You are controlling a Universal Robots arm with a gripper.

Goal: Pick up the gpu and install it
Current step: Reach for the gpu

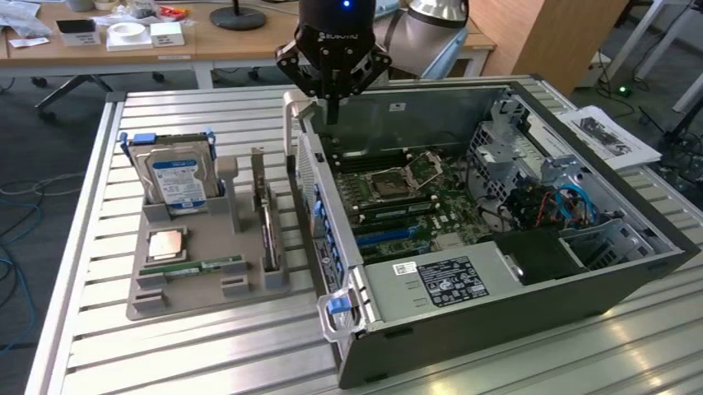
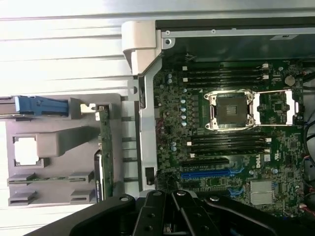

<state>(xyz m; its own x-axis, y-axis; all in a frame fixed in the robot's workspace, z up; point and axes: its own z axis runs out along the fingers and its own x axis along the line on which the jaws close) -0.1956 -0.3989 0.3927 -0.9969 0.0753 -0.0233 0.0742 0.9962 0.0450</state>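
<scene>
The claw, pressed together on nothing, hung over the open case's near wall, so reaching the one gpu, upright in the tray's slot beside that case, likely demanded spreading squarely over its top edge, clear of the one hard drive and one memory stick.

Closed tool above computer case

Gripper body: white "ROBOTIQ" lettering. Motherboard: "DELL" in white beside the memory slots (small but legible). Power supply label: dense print, not readable from here.
</scene>
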